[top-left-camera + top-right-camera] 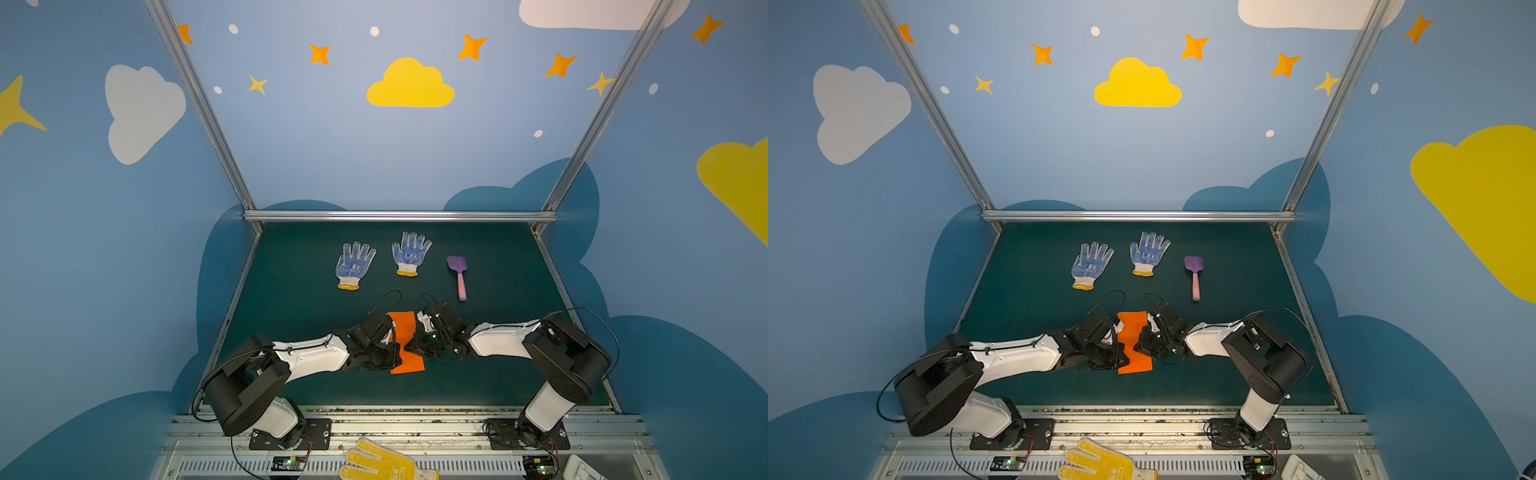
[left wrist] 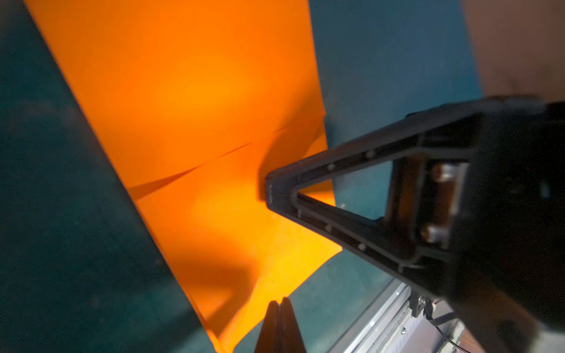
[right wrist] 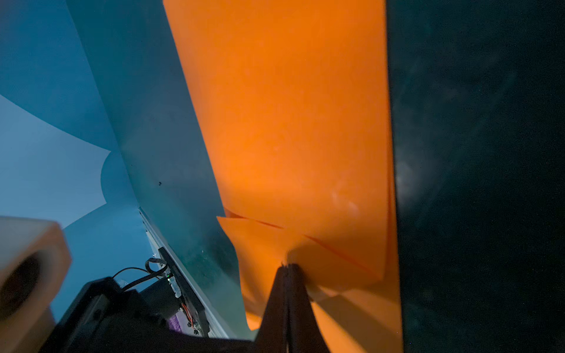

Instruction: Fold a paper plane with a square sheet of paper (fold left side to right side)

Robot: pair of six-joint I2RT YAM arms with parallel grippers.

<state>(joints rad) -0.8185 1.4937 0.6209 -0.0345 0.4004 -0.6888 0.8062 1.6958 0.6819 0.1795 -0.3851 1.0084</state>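
Smooth matt orange paper [image 1: 405,330] (sharply creased) on dull green mat [image 1: 299,291]

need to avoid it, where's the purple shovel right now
In both top views the purple shovel lies on the green mat, just right of the right-hand blue-dotted glove, beyond the orange paper.

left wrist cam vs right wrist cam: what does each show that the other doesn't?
Left wrist only: the left gripper, shut near the edge of the paper, and the right gripper seen side-on, its tip against the paper.
Right wrist only: the right gripper seen from behind its shut tips, with the paper puckered around them; the blue wall; a circuit board with cables.
Both: the orange paper with a slanting crease, the green mat, and the right gripper.
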